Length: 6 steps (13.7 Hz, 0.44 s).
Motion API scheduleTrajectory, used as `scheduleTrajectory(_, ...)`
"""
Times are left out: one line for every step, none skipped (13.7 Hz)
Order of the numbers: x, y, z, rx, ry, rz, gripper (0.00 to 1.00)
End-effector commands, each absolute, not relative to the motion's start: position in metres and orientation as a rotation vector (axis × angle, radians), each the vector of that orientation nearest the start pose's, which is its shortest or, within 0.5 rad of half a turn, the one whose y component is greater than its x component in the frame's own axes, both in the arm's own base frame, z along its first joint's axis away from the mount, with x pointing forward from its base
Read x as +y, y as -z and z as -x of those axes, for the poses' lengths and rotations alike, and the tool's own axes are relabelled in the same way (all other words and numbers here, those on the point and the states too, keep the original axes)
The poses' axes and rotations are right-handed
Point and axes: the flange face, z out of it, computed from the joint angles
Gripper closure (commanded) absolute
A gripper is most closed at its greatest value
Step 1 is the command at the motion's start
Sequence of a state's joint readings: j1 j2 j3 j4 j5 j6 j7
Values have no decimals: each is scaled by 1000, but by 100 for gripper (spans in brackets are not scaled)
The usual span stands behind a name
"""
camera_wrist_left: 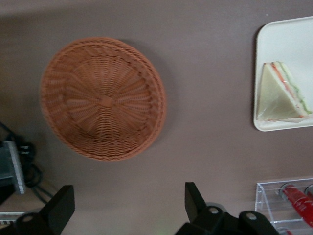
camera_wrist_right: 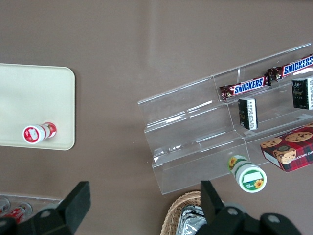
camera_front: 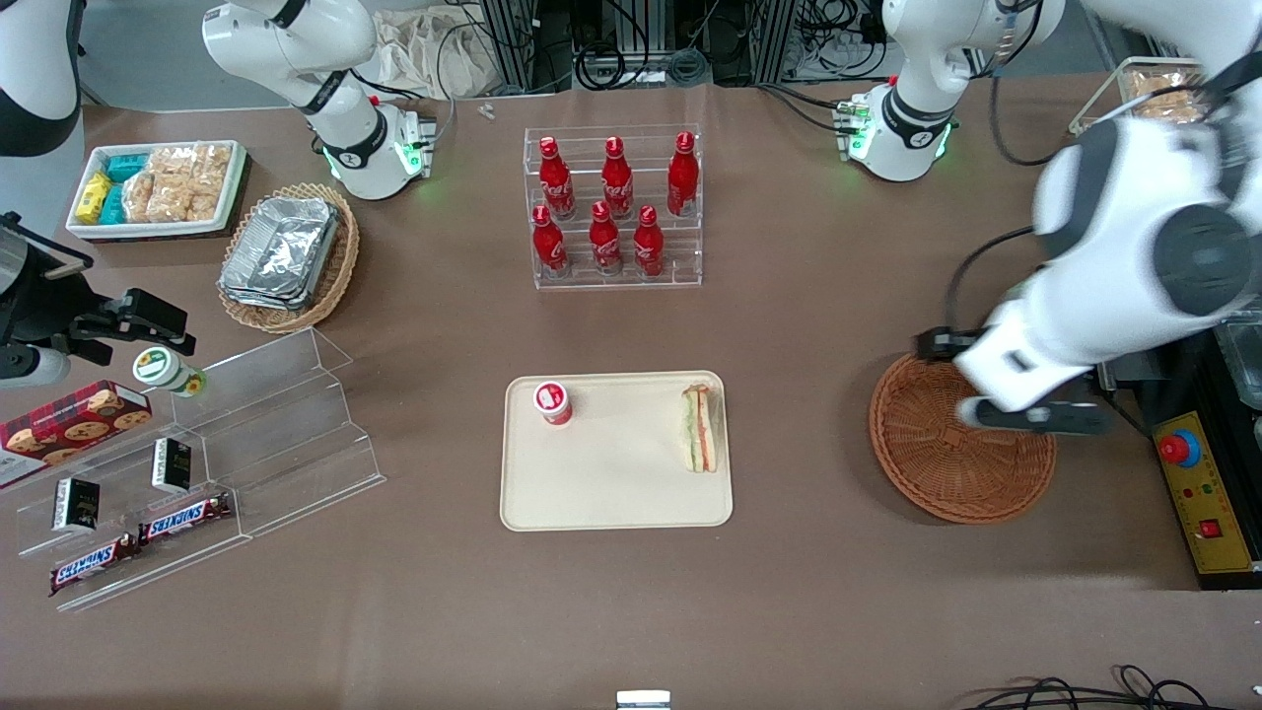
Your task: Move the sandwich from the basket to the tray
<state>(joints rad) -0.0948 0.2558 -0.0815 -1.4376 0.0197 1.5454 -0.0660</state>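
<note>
So the sandwich is already laid on the tray, at the edge nearest the basket, long axis running up-down in the front frame. The basket looks emptied. The hand is held above it, fingers wide apart, nothing gripped, sandwich well off sideways.

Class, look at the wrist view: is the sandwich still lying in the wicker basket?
No: the basket holds nothing, the sandwich lies on the tray, and the open gripper hovers above the basket.
</note>
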Motion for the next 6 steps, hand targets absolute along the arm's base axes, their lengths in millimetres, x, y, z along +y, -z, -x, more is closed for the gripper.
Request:
scheduleTrajectory(-68,-552,-606,156,-242,3079,0)
scheduleTrajectory(-61,-558,-606,131,-235,3079,0)
scheduleTrajectory(-58,-561,-604,118,-261,3079,0)
scheduleTrajectory(-55,-572,-604,104,-245,3084,0)
scheduleTrajectory(-47,-574,-607,73,-242,3092,0)
scheduleTrajectory(-46,-574,-607,38,-238,3090,0)
